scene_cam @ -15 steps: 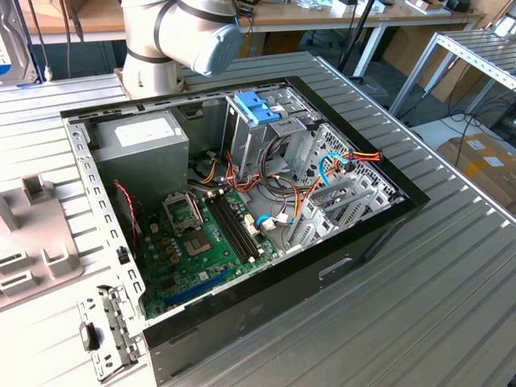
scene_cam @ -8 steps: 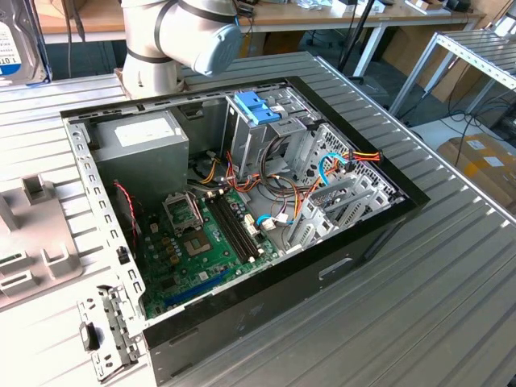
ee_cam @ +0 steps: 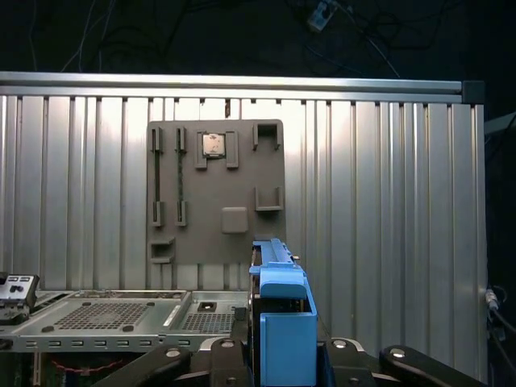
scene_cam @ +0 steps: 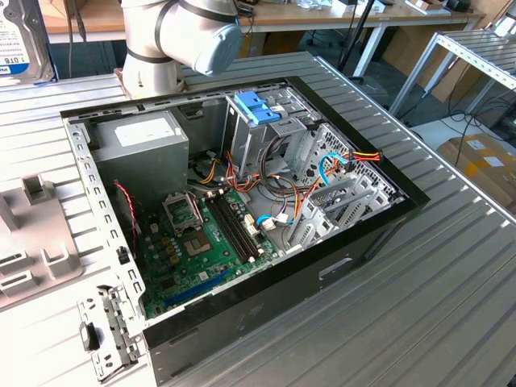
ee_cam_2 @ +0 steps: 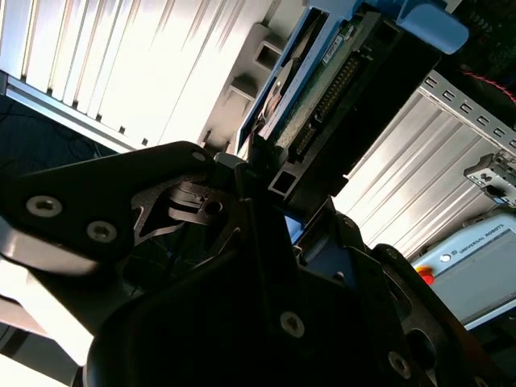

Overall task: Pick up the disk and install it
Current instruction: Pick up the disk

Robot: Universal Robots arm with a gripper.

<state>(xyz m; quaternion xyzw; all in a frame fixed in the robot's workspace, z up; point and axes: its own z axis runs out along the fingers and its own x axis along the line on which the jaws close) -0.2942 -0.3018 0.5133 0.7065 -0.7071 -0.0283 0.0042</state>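
Observation:
My gripper (ee_cam: pixel 282 348) is shut on the disk (ee_cam: pixel 281 310), whose blue plastic bracket stands edge-on between the black fingers (ee_cam: pixel 334 351). In the second wrist view the disk (ee_cam_2: pixel 318 97) shows its green circuit board and connector side, clamped in the gripper (ee_cam_2: pixel 262 181). At the exterior view's far upper left, the disk (scene_cam: pixel 19 40) shows its white-and-blue label, held in the air above the ribbed table. The open computer case (scene_cam: pixel 379 234) lies in the middle of that table, and its grey drive cage (scene_cam: pixel 278 133) carries light-blue latch tabs.
A grey fixture plate (ee_cam: pixel 214 193) with slots and a small chip lies on the ribbed metal table (ee_cam: pixel 387 201); it is also at the exterior view's left (scene_cam: pixel 32 234). The case holds a motherboard (scene_cam: pixel 201 242), a power-supply box (scene_cam: pixel 141 141) and loose cables. The arm's base (scene_cam: pixel 161 48) stands behind the case.

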